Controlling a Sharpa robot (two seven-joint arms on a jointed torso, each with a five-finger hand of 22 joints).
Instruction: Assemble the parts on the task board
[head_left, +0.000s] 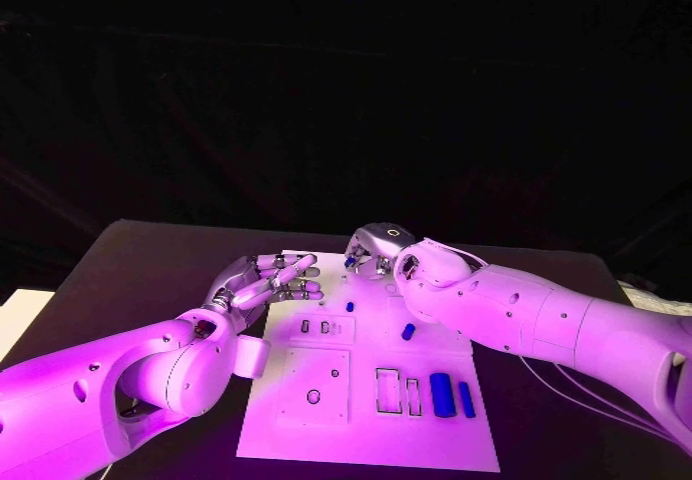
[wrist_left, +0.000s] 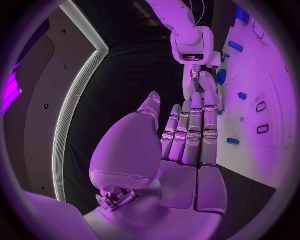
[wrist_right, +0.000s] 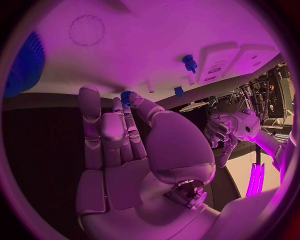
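Fingers (wrist_left: 195, 131) of the silver many-fingered left hand (head_left: 274, 285) lie straight and side by side, holding nothing, just off the far left corner of the flat white plastic task board (head_left: 296, 430). The silver many-fingered right hand (head_left: 372, 252) rests at the board's far edge; its thumb and a fingertip (wrist_right: 117, 103) appear to pinch a small blue toothed plastic part (wrist_right: 127, 95), while its other fingers stay loose.

The board itself looks rigid and sits flat, with recesses cut into it. On its near right stand two dark blue oblong plastic blocks (head_left: 443, 393), the largest loose pieces, probably light, stiff and smooth, best taken across their long sides. Near the board's middle lies a short blue plastic peg (head_left: 408, 331), which may roll; its ends suit a pinch.

The toothed part is tiny, light and hard. Its teeth give some purchase, but so small a pinch could let it twist or slip, so I judge that the grip belongs on its rim.
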